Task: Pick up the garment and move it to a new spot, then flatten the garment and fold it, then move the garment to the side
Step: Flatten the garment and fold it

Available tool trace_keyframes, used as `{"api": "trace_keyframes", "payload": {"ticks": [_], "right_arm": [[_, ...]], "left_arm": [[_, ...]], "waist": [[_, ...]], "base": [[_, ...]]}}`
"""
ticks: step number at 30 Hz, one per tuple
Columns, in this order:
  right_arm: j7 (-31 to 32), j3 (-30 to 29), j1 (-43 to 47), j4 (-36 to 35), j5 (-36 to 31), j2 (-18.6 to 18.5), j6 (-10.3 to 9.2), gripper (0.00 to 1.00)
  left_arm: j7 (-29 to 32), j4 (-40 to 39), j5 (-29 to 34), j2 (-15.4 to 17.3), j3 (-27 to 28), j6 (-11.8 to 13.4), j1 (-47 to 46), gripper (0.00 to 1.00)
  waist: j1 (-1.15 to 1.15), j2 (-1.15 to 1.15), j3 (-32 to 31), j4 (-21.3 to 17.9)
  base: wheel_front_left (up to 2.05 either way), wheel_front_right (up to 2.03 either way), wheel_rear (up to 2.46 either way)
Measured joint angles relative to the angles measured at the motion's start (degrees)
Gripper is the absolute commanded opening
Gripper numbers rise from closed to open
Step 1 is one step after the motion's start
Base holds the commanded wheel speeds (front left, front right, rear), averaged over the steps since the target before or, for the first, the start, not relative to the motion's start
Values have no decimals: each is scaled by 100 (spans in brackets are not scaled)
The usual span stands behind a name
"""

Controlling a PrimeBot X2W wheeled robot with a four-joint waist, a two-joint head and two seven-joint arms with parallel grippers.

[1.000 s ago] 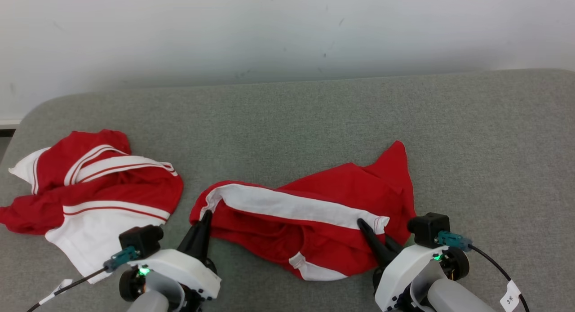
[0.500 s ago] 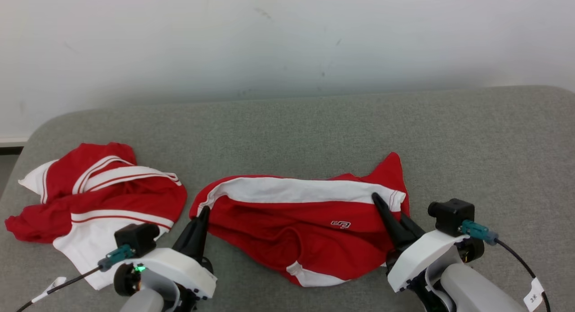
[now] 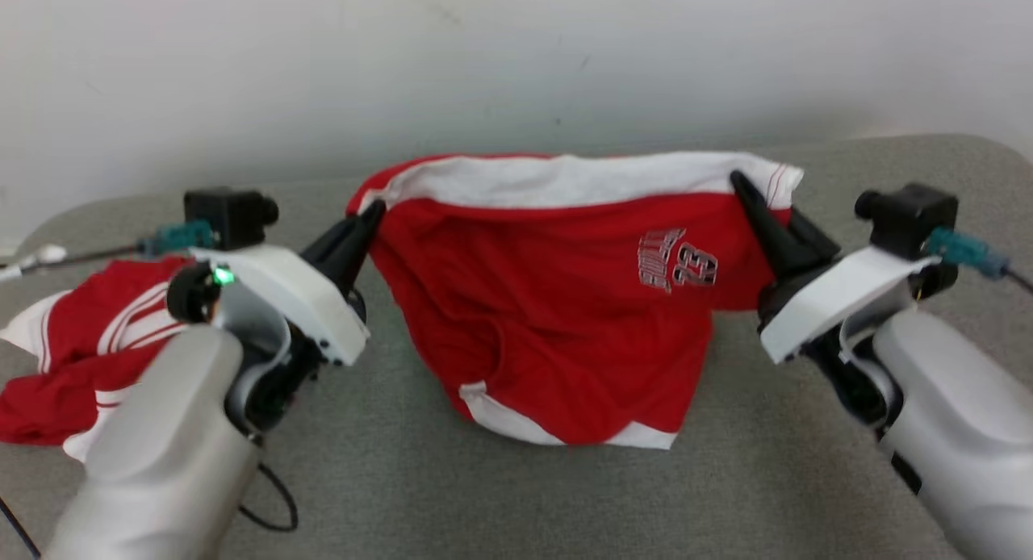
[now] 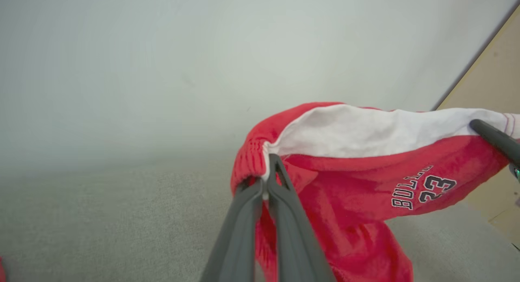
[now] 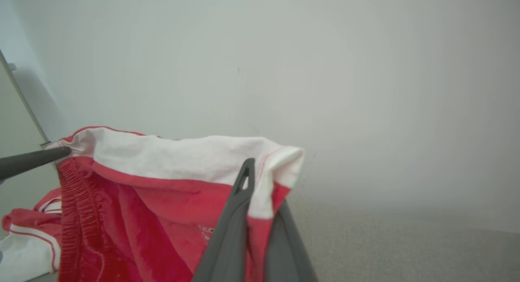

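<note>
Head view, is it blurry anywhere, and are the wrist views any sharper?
Head view: slightly blurred, the print on the red shorts soft. Left wrist view: sharper, the print reads clearly. Right wrist view: crisp fabric ribbing, hazy featureless wall.

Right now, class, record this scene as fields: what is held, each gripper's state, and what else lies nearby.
Held item: red garment, white band on top, hanging between both grippers
Left gripper: shut on band's left end
Right gripper: shut on band's right end
Nearby: second red-and-white garment, crumpled on grey surface, robot's left
</note>
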Motion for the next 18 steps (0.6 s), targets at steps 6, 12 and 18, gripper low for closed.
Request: {"api": "trace_keyframes", "payload": {"ticks": [6, 12, 18], "right_arm": [[318, -38, -996, -10, 334, -261, 0, 0], [433, -45, -2179, 190, 534, -459, 1, 0], [488, -177, -3328, 588, 703, -544, 1, 0]], "left_arm": [[828, 183, -573, 164, -214, 0, -1337, 0], [1402, 579, -956, 313, -403, -1, -2683, 0], [1568, 1078, -1123, 367, -509, -15, -3963, 0]], "waist": [[0, 0, 535, -46], [1, 0, 1163, -85], [1, 0, 1795, -118]], "base": [[0, 0, 0], [0, 0, 0], [0, 0, 0]]}}
